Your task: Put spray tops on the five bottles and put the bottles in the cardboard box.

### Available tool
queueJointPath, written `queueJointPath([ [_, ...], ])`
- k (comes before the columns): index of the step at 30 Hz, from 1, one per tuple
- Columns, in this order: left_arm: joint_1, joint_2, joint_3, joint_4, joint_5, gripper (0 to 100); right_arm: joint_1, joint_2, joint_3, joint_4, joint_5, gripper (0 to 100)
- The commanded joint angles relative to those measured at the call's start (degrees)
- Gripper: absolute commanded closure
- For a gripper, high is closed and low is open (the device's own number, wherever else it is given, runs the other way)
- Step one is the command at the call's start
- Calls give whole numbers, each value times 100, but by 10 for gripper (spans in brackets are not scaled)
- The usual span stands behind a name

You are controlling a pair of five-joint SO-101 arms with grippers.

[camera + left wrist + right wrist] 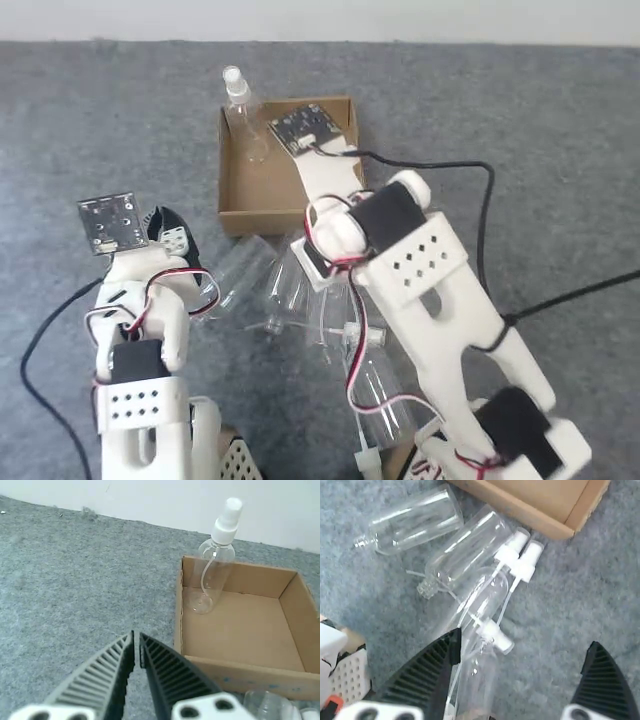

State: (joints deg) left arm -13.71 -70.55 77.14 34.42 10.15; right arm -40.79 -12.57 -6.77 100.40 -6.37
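A clear bottle with a white spray top (pixel 216 555) stands upright in a far corner of the cardboard box (pixel 240 672), also seen from above (pixel 243 110). Several clear bottles lie on the carpet in front of the box (pixel 285 290); two have bare threaded necks (pixel 410 522) (pixel 462 552). Four loose spray tops with dip tubes lie among them (pixel 512 552) (pixel 527 565) (pixel 492 630). My right gripper (pixel 525 642) hangs open above this pile, holding nothing. My left gripper (pixel 137 637) is shut and holds nothing; it sits over the carpet left of the box, pointing at it.
The right arm (pixel 420 270) stretches from the front right over the pile and part of the box. A black cable (pixel 480 190) loops to its right. Grey carpet (pixel 560 130) surrounds everything, with a pale wall beyond.
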Motion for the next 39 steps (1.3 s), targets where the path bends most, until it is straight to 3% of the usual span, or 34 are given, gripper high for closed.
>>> queueJointPath([
  [1, -18, -70, -75, -229, 18, 988, -48, -620, 290, 75, -62, 657],
  [29, -18, -70, -84, -237, 18, 988, -48, -2202, 2963, 66, -70, 658],
  [39, -18, -70, -84, -237, 18, 988, -66, -3310, 4422, -716, -62, 659],
])
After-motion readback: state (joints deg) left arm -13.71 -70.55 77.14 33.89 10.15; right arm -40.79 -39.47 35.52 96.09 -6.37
